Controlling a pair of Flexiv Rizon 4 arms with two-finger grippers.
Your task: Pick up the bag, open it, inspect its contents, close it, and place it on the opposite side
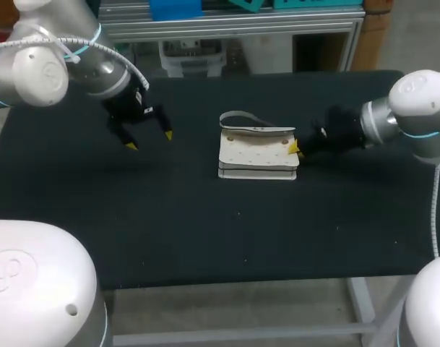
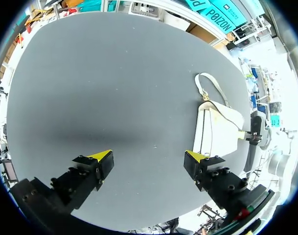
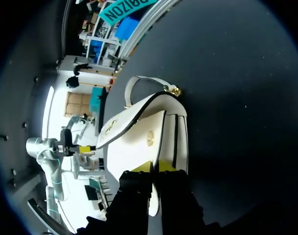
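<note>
Fingers (image 1: 131, 145) of the left gripper (image 1: 149, 140) spread wide in the head view, hovering over the dark worktop (image 1: 169, 224), well apart from the white bag (image 1: 256, 153). Bag flat near the worktop's middle, strap (image 1: 241, 118) looped behind it, right gripper (image 1: 296, 149) at its right edge. From the left wrist: open fingers (image 2: 102, 157) with nothing between them, bag (image 2: 215, 132) ahead and off to one side, right gripper (image 2: 251, 136) at its far edge. From the right wrist: fingers (image 3: 140, 168) nearly together on the bag's (image 3: 134, 152) near edge, a white sliver caught between, so judged clamped on it. Flap (image 3: 139, 122) partly open, bag not lifted. Judged past the pick-up step, moving the bag across, with letting go left to do.
</note>
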